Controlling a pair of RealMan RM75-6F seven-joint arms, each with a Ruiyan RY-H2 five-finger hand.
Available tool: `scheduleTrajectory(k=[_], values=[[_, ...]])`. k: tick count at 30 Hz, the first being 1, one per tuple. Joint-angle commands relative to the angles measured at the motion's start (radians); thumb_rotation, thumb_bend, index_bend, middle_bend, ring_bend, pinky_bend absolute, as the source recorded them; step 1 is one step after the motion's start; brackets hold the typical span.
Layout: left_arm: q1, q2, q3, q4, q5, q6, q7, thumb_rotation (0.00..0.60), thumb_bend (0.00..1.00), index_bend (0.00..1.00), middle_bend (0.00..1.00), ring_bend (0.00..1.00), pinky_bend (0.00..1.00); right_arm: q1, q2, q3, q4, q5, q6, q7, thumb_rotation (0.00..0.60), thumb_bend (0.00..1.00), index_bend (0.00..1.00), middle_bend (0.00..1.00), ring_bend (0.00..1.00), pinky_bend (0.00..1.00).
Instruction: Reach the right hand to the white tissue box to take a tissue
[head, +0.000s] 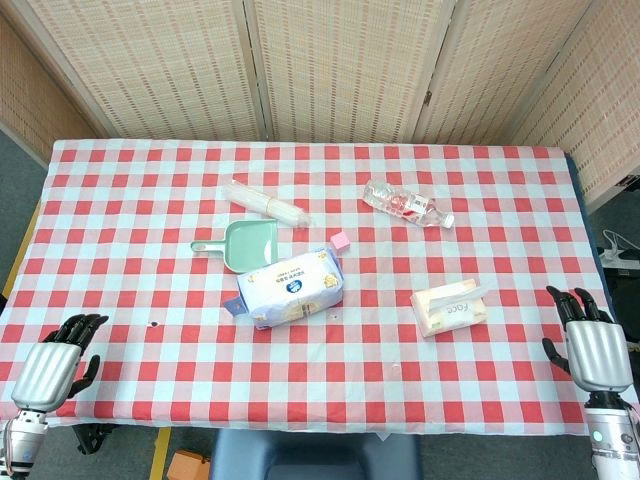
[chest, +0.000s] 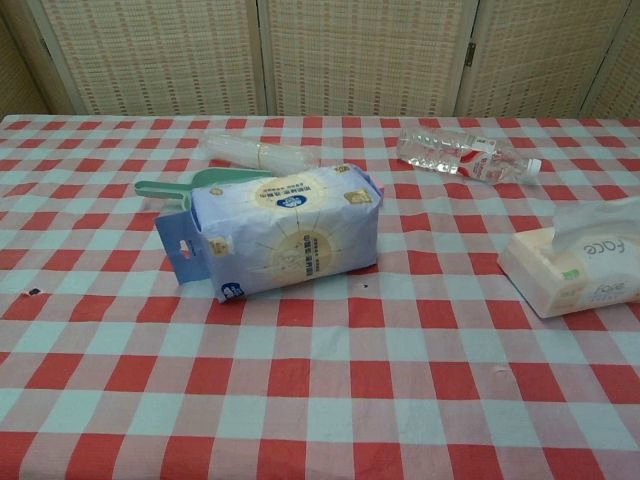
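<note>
Nothing of the task looks done yet. The right hand rests at the near right edge of the surface, holding nothing, fingers loosely apart, well apart from the white tissue box. The box lies on the right side, nearer than the water bottle, a tissue standing up from its top. Its long axis runs left-right, the right end tilted slightly far. The reach and the pull both remain. The left hand is empty at the near left edge.

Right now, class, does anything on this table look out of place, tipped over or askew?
The clear water bottle lies on its side, as does the stack of plastic cups. The white tissue box sits skewed to the checks, a tissue poking up. Nothing looks spilled or broken.
</note>
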Motion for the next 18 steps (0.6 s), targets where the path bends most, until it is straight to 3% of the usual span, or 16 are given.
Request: scheduleTrajectory(k=[1,13,18], values=[[0.0,0.0,0.001,0.0,0.003,0.001,-0.001,0.6,0.53,0.18,0.17,0.13,0.38,-0.001,0.0,-0.002,0.0,-0.005,0.005,0.0,0.6,0.2,0.14,0.23,0.11,0.41],[-0.001,0.0,0.004,-0.003,0.005,-0.001,0.0,0.6,0.53,0.18,0.18,0.14,0.38,0.002,-0.016,-0.003,0.045,-0.054,0.031,0.04,0.6,0.2,0.15,0.23,0.11,0.42],[0.0,0.002,0.007,-0.01,0.015,0.005,0.007,0.6,0.53,0.18,0.18,0.14,0.38,0.02,-0.043,0.003,0.09,-0.065,0.02,0.051,0.6,0.2,0.16,0.25,0.16,0.5]])
